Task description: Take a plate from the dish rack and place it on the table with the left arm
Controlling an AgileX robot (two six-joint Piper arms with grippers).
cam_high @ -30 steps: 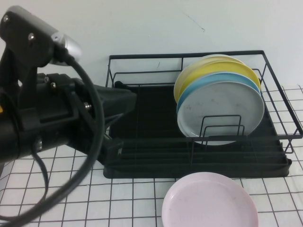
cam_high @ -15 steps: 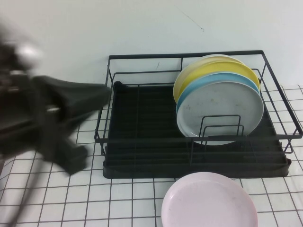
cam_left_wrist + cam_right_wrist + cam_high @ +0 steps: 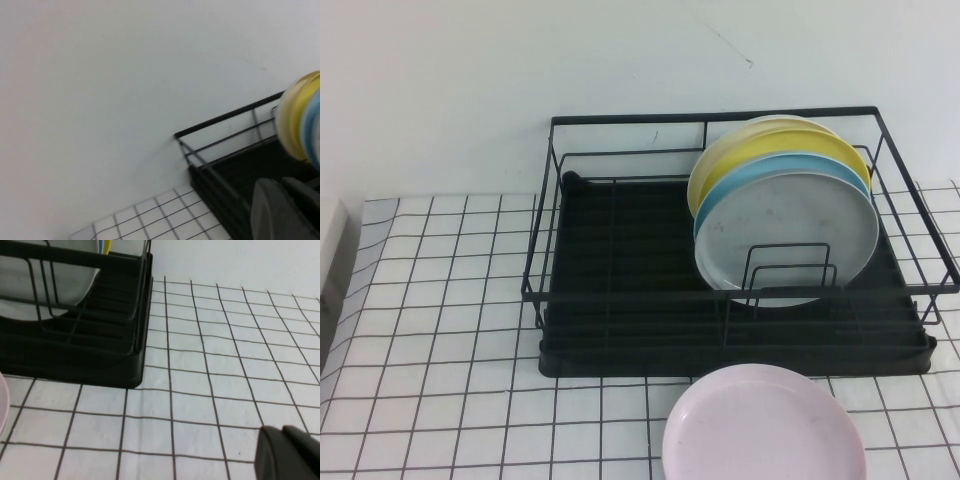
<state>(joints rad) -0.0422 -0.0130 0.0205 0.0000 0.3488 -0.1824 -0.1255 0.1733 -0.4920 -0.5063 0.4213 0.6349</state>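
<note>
One left end effector (image 3: 284, 212), one right end effector (image 3: 290, 456) (both shut) flank dish rack (image 3: 740, 352).

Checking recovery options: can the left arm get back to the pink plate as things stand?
Probably yes. The pink plate lies flat on the table before the rack, nothing over it. The left claw is beside the rack; the right claw hangs over bare table.

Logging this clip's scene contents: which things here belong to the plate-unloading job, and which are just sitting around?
Job:
pink plate, flat on the table
dish rack
left gripper, off beside the rack
right gripper, low over the table

Bystanders:
grey plate, blue plate, yellow plate, upright in the rack
</note>
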